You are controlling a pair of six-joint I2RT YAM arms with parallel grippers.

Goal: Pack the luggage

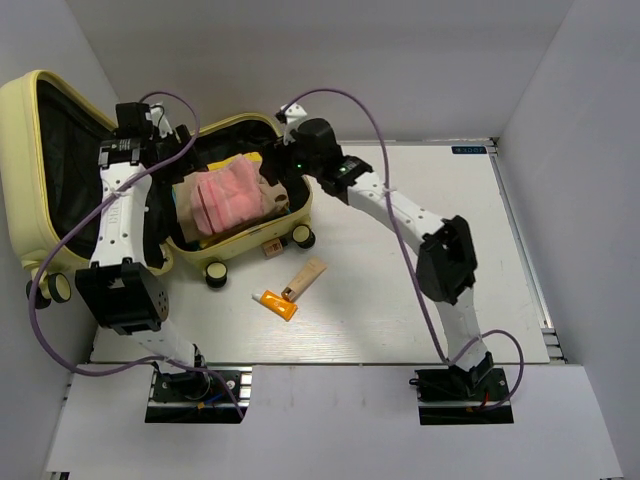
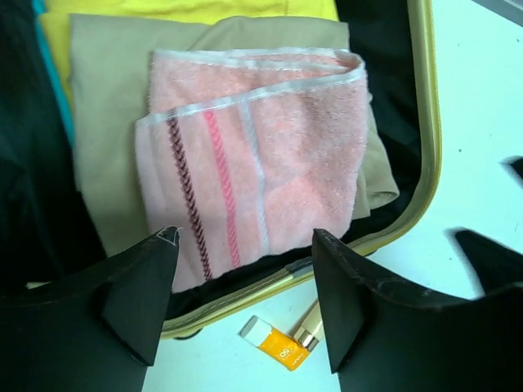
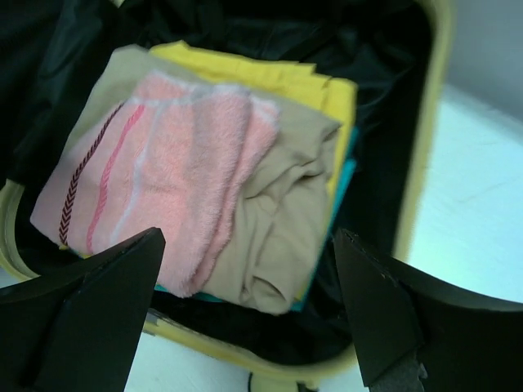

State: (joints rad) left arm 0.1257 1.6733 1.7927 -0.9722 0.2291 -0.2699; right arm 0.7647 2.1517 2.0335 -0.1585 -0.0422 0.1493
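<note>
Your left gripper (image 2: pixel 245 235) and right gripper (image 3: pixel 249 235) are both wide apart and empty, so close together over the luggage (image 1: pixel 18 150) they may bump.

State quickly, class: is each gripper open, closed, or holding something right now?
Left gripper: open, holding nothing, above the pink towel.
Right gripper: open, holding nothing.

The left arm (image 1: pixel 112 235) and the right arm (image 1: pixel 398 212) are made of white links and black housings (image 1: pixel 447 262). A purple cable (image 1: pixel 330 92) is looped along each. Broad, wedge-shaped black fingers (image 2: pixel 135 286) are fitted
</note>
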